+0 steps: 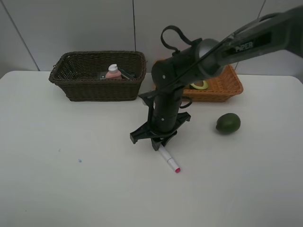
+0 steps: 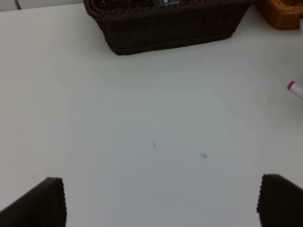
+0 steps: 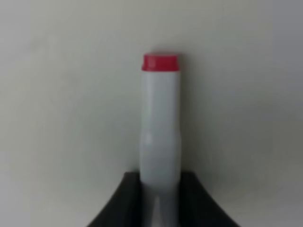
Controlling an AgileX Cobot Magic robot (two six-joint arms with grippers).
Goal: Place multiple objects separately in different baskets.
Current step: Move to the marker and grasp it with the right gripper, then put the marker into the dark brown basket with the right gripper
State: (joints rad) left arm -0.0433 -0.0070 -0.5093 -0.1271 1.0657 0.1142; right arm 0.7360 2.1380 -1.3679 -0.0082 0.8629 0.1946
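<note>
- I am reaching my right gripper (image 1: 160, 142) straight down over the middle of the white table (image 1: 71, 179), and its two dark fingers (image 3: 113, 203) are closing on the white-pink marker (image 1: 169, 160) at its near end
- The marker is lying flat on the table with its long axis running away from my right gripper; in the exterior high view its red-pink cap (image 1: 177, 170) is pointing toward the front edge of the table and slightly to the right
- In my right wrist view the marker (image 3: 160, 127) is standing out straight between the fingers, cap end (image 3: 160, 62) farthest from me, white body sitting in the gap
- My left gripper (image 2: 156, 203) is hanging spread wide over bare table, holding nothing; only the marker's cap (image 2: 293, 88) is showing at the edge of that view
- The dark brown basket (image 1: 97, 90) is sitting at the back left with the pink white-capped bottle (image 1: 113, 72) inside
- The light orange-tan basket (image 1: 222, 90) is sitting at the back right, partly behind my arm, with the halved avocado (image 1: 199, 85) in it
- The whole green avocado (image 1: 228, 123) is resting on the table right of my gripper, well apart from the marker
</note>
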